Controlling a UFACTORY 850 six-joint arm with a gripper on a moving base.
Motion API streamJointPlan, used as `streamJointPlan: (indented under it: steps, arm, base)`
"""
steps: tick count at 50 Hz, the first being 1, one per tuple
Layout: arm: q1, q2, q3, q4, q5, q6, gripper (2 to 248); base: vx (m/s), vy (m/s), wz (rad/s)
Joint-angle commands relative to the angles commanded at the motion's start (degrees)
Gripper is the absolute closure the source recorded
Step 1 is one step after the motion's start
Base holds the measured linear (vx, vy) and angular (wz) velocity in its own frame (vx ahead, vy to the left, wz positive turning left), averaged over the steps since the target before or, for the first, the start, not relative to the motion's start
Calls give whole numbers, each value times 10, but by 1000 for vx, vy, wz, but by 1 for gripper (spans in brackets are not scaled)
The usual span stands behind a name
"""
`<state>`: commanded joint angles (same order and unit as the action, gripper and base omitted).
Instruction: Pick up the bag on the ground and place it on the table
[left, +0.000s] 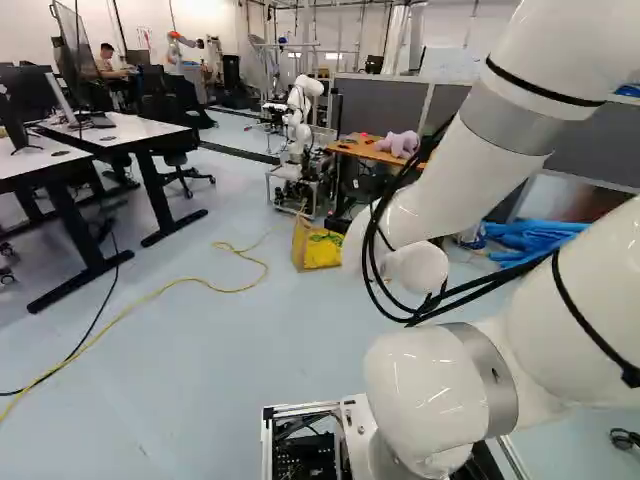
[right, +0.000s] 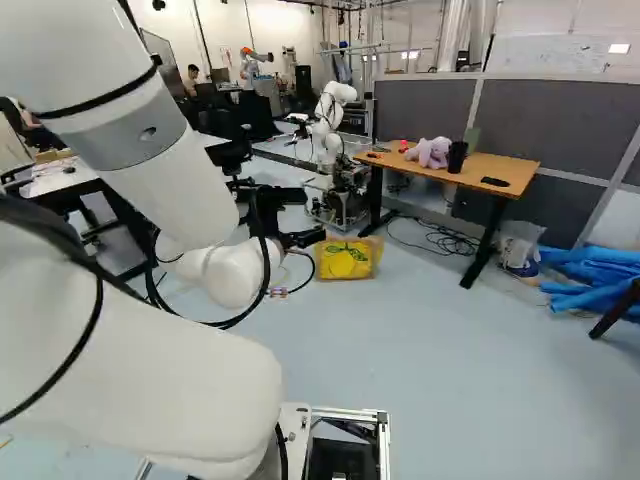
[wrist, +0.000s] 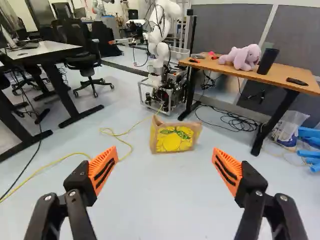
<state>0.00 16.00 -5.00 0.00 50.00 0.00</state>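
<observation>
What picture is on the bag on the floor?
Yellow lemons with green leaves on the bag, clearest in the wrist view.

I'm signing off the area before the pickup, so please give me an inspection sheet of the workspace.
Surface: brown wooden table with black legs, bearing a lilac plush toy and black cylindrical cup.
Job's things: tan bag with yellow fruit picture, standing on the pale blue floor.
Clutter: blue tube-like rolls on the floor beside the table.
Gripper: black gripper with orange pads, open, holding nothing.
Cables: thin yellow cable passing close beside the bag; tangled black cables under the table.
Surroundings: another robot, white-armed, behind the bag.
</observation>
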Motion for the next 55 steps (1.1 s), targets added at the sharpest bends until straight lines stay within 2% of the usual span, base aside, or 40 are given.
streamJointPlan:
  steps: [55]
  arm:
    - [0, 0, 0, 0, 0, 0, 3]
  base:
    - [268, 7, -1]
